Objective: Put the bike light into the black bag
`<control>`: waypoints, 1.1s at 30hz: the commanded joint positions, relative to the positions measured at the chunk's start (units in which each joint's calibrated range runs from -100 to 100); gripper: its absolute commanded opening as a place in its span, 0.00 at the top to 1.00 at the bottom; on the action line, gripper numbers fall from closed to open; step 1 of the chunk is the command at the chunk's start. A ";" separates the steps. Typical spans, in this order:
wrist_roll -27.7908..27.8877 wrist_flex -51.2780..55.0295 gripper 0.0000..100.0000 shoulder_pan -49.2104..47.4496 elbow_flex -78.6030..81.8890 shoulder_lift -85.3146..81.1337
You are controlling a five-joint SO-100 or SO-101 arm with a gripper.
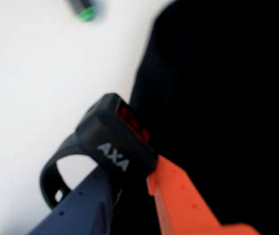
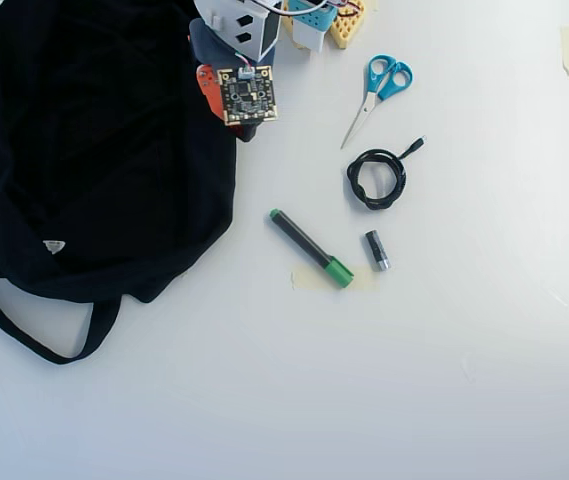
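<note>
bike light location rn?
Held in the gripper, wrist view lower centre: the bike light sits at the black bag's edge.

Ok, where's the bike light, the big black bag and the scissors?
bike light (image 1: 111,139): wrist view, on its black body beside the red lens.
black bag (image 2: 94,150): overhead view, on the middle of the fabric.
scissors (image 2: 387,77): overhead view, on the blue handles.

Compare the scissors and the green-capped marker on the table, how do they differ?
In the overhead view, the scissors have blue handles and pale metal blades, while the marker is a dark stick with green at both ends. The scissors lie near the top edge, right of the arm; the marker lies lower, closer to the black bag. Both rest flat on the white table, untouched.
</note>
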 commanded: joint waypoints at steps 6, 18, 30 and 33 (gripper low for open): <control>-4.80 -4.35 0.98 4.75 -4.34 -1.20; -10.68 -12.01 0.98 10.58 -4.16 -0.95; -15.87 -24.84 0.98 23.45 -3.89 8.35; -17.44 -29.32 0.98 25.17 -4.25 14.49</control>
